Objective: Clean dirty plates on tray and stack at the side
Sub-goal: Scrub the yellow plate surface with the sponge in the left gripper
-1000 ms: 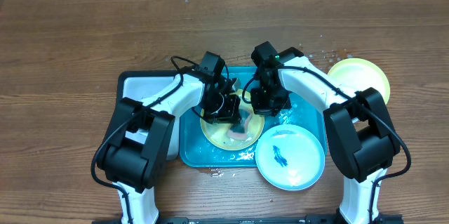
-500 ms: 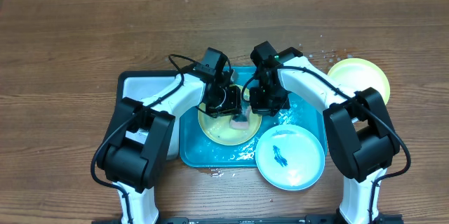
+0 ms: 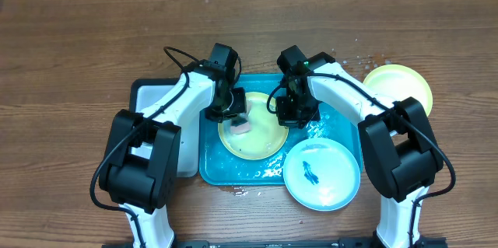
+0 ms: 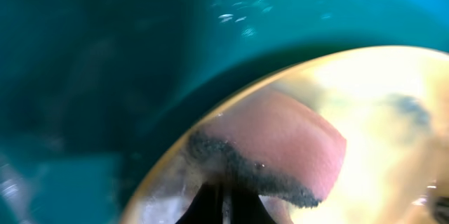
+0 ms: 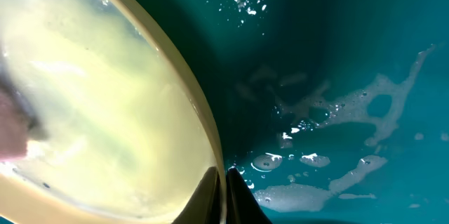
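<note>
(a) middle plate (image 3: 261, 141): lay wet in the tray (image 3: 214, 162), toward its left half; yellow-green at the rim, pale inside.
(b) sponge (image 3: 241, 126): pink above, dark beneath; pressed on the middle plate's far left part.
(c) left gripper (image 3: 236, 120): shut, pressed on the sponge's far side.
(d) right gripper (image 3: 288, 120): closed on the middle plate's right rim.
(e) blue plate (image 3: 321, 174): sat at the tray's near right corner, overhanging it; bore a dark blue-green smear at its centre.
(f) right plate (image 3: 398, 86): rested on the table (image 3: 78, 38) just beyond the tray's far right corner, apart from the other two.
(g) tray floor: turquoise, streaked with foam (image 5: 337, 112) and water beads.
(h) white tray (image 3: 156, 91): black-rimmed; lay against the tray's left side, partly under the left arm.
(i) table: brown wood grain; spotted with droplets (image 3: 354, 60) beyond the tray and a wet patch (image 3: 237, 191) at its near edge.
(j) room: seen only as a pale tan strip along the table's far edge.
</note>
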